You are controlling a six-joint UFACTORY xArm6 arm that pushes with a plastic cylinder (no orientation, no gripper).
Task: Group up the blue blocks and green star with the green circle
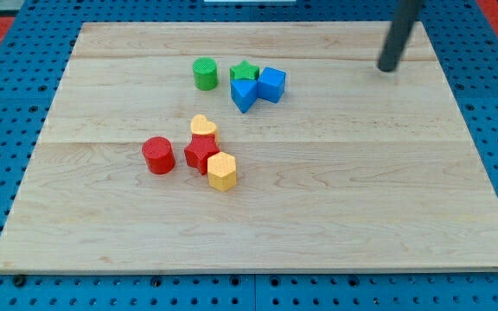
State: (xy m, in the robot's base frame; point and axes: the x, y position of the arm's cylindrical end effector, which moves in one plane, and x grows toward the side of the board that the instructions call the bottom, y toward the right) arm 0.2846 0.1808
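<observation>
The green circle point(205, 73) stands near the board's top centre. Just to its right lies the green star point(245, 71), with a small gap between them. A blue triangular block point(244, 93) touches the star from below, and a blue cube point(271, 84) touches the star's right side. My tip point(388, 67) is at the view's upper right, well to the right of the blue cube and touching no block.
A second cluster sits left of centre: a red cylinder point(158, 155), a yellow heart point(203, 128), a red star point(201, 154) and a yellow hexagon point(222, 171). The wooden board point(361, 199) rests on a blue pegboard.
</observation>
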